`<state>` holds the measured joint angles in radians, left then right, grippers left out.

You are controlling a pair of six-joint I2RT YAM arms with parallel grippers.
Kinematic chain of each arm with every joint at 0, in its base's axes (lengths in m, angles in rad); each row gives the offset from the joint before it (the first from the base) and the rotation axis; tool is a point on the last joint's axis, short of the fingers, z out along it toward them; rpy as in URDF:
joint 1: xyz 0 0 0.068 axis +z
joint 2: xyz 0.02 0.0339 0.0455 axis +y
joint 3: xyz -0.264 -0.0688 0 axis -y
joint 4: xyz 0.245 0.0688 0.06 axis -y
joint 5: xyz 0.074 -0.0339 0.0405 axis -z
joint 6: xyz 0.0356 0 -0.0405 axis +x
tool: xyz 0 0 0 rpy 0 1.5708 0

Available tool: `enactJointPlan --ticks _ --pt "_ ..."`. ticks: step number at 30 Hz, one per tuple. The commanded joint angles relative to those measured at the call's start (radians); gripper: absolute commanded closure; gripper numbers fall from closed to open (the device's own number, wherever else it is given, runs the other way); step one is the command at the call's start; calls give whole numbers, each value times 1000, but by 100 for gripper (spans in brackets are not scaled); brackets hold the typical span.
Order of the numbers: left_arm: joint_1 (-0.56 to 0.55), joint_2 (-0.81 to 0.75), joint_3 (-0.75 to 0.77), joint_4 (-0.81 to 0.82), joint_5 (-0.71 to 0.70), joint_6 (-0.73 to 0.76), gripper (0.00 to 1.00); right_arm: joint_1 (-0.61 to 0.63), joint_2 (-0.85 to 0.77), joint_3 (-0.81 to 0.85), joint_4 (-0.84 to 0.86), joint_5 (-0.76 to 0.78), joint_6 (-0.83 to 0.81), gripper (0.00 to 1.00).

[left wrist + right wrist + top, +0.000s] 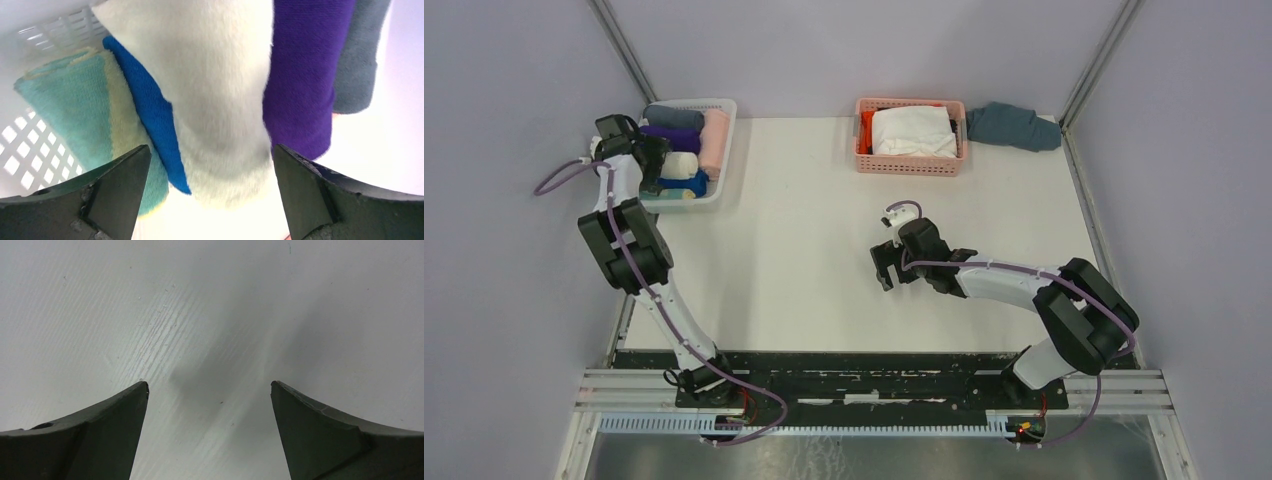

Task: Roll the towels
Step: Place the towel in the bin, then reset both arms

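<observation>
I have the left gripper (211, 150) hanging over the white basket (727, 108) at the far left corner of the counter (794, 250); its jaws are spread wide and grasp nothing. In the left wrist view the cream-white towel (215, 100) lies rolled in the basket right in front of the fingertips, in line with the gap between them; I cannot tell whether either finger touches it. The purple towel (300, 75) lies pressed against one side of it, with a grey towel (357, 50) beyond that; against its other side sit a blue towel (155, 120) and a teal towel with a yellow edge (75, 105); a pink towel (715, 140) lies along the basket's right wall.

The right gripper (210, 384) hangs just above bare counter near the middle, jaws wide apart and empty; its shadow falls on the surface between them.

At the far edge a pink basket (911, 165) holds a white cloth (912, 132) over orange fabric (865, 130); a teal-grey cloth (1014, 125) lies crumpled just beside it to the right.
</observation>
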<state>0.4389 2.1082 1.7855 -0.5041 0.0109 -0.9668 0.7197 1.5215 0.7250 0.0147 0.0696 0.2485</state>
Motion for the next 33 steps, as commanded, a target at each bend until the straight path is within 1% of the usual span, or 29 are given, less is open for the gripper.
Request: enactJointPlan --ticks 1,4,7,10,13,18,22,23,25,28,30,33 --pt "45 -171 -18 16 -72 62 0 -2 -12 25 45 -4 5 0" --pt "44 -215 -54 -7 -72 78 1 -2 -32 18 40 8 6 0" --pt "43 -286 -136 -8 -28 104 1 -2 -70 7 39 45 9 0" --pt "29 -393 -251 0 19 152 1 -2 -123 14 5 111 13 0" --pt "-16 -535 -397 31 45 235 1 -4 -193 34 -60 194 27 0" --pt "-152 -808 -597 107 22 390 1 -8 -320 74 -215 359 48 0" --pt "-260 -1036 -721 167 -3 498 1 -12 -429 112 -347 472 67 0" --pt "-293 -1084 -738 173 -35 528 1 -11 -459 123 -385 504 69 0" --pt "-395 -1159 -738 148 -101 583 1 -12 -532 152 -462 551 69 0" --pt "-564 -1266 -742 131 -268 678 1 -12 -668 176 -555 621 58 0" --pt "-658 -1372 -797 158 -351 718 1 -11 -751 188 -603 657 53 0" --pt "-715 -1551 -881 205 -385 743 1 -13 -872 190 -637 673 36 0"
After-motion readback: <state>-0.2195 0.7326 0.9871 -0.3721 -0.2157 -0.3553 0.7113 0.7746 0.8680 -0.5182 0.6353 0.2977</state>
